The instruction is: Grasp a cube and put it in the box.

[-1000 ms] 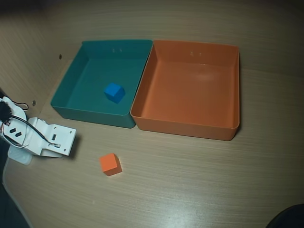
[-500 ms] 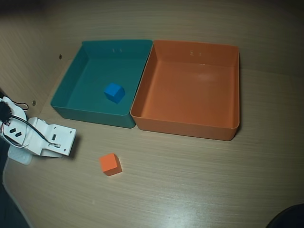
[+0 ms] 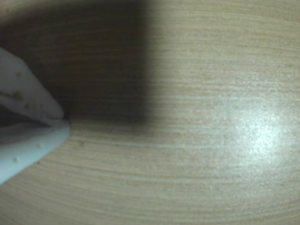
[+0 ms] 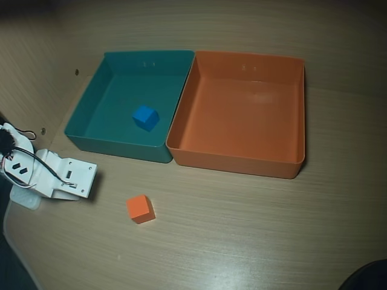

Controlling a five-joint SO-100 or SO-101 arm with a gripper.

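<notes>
We see the cube [image 4: 139, 208] on bare table [image 4: 242, 229], turned slightly askew, no long axis, below the box [image 4: 242, 163]. Gripper [image 3: 63, 122] clenched, empty; cube well apart from its jaws.

In the overhead view, the cube [image 4: 139, 208] lies on the table [image 4: 254, 229], before both boxes [image 4: 242, 163].

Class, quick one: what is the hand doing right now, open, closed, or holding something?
Hand: closed, fingertips together and holding nothing; the orange cube lies free on the table.
</notes>
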